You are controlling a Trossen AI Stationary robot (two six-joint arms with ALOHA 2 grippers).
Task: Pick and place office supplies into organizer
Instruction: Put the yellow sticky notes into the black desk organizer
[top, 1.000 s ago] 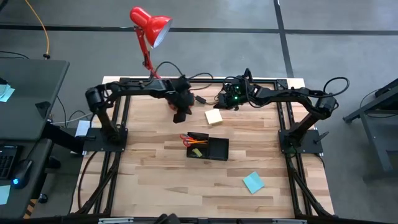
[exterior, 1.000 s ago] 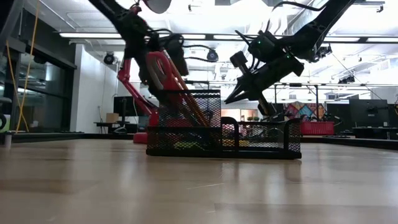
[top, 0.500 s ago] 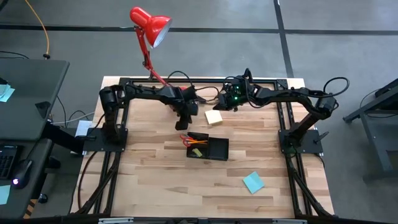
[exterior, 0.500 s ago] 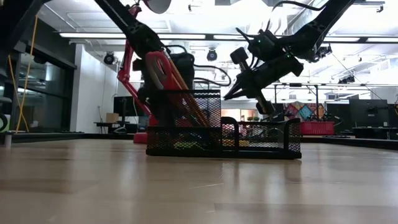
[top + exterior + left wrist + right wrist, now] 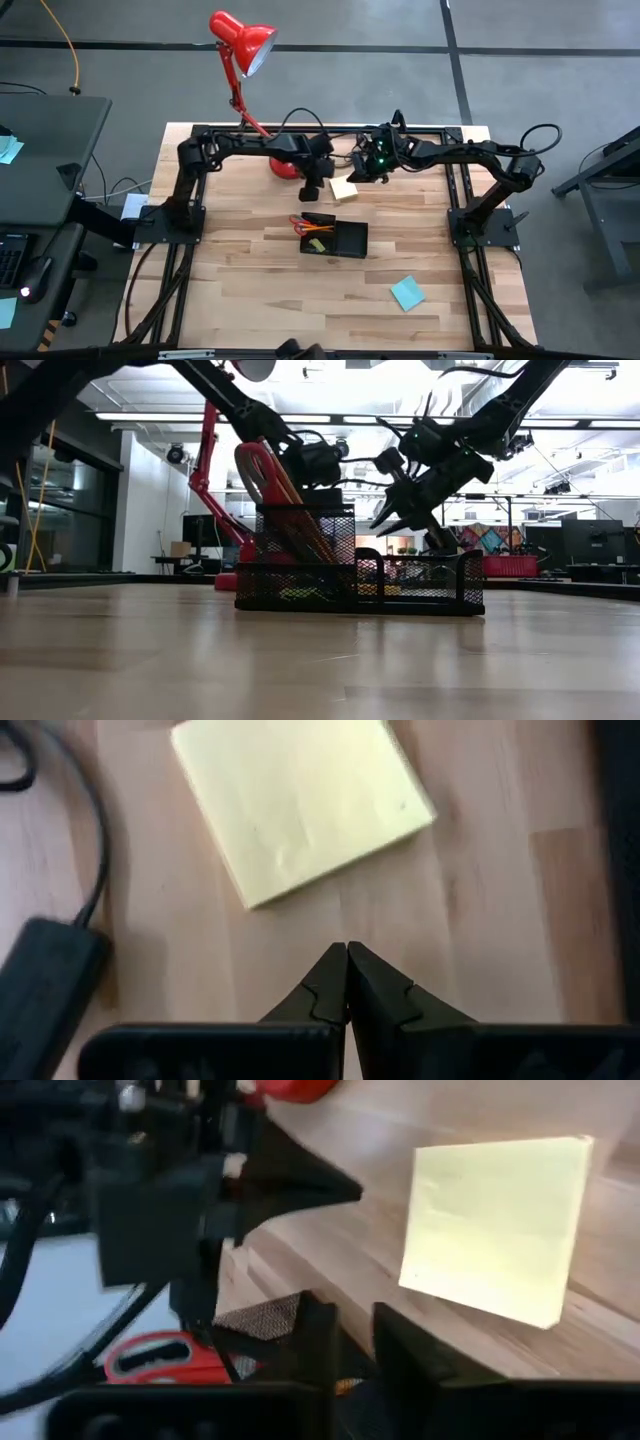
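Observation:
A pale yellow sticky-note pad [image 5: 344, 188] lies flat on the table beyond the black mesh organizer [image 5: 345, 240]. Red-handled scissors [image 5: 262, 468] and orange pencils [image 5: 318, 231] stand leaning in the organizer's tall compartment. A teal pad [image 5: 407, 292] lies near the table's right front. My left gripper [image 5: 347, 958] is shut and empty, pointing steeply down just left of the yellow pad [image 5: 300, 805]. My right gripper [image 5: 355, 1320] hangs slanting over the pad's far right side, its fingers slightly apart, holding nothing.
A red desk lamp [image 5: 243, 42] stands at the far left, its base [image 5: 285, 166] behind my left arm. A black cable with a block [image 5: 45, 975] lies on the table beside my left gripper. The two grippers stand close together over the yellow pad [image 5: 495, 1230].
My left gripper has moved toward the table's right edge and down, coming up beside the yellow pad, still shut. My right gripper has stayed in place and has opened a little.

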